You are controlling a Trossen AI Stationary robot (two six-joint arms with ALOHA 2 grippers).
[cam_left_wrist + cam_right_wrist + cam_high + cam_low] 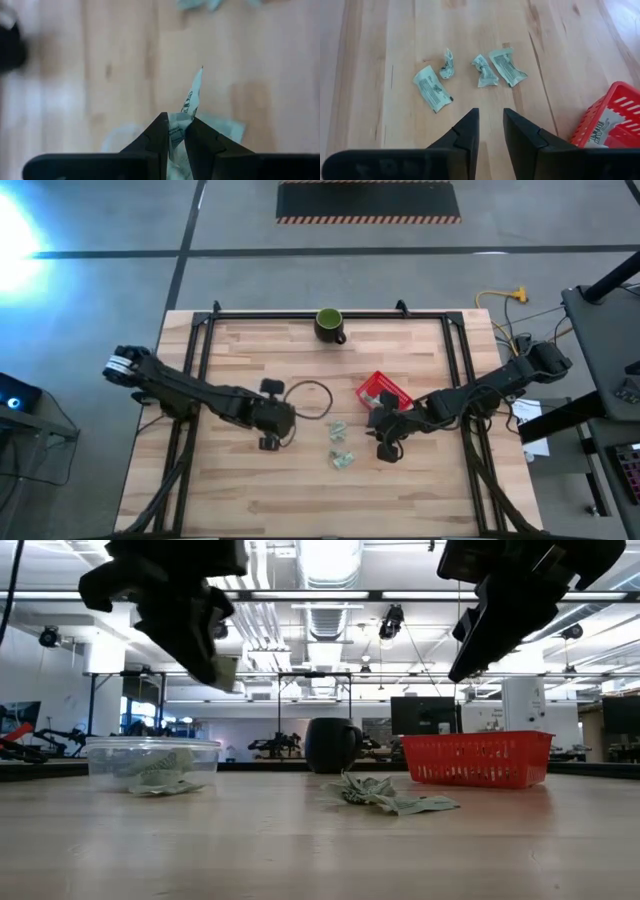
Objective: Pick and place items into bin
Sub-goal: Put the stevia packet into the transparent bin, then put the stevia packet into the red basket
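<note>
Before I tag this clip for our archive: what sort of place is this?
Likely a robotics lab or workshop: a wooden table on a black frame, striped floor marking, exposed ceiling ducts, and monitors on benches behind.

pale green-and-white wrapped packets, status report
Left tool shut on one pale green-and-white packet, raised. Right tool empty above four loose packets. Nothing blocking.
</note>
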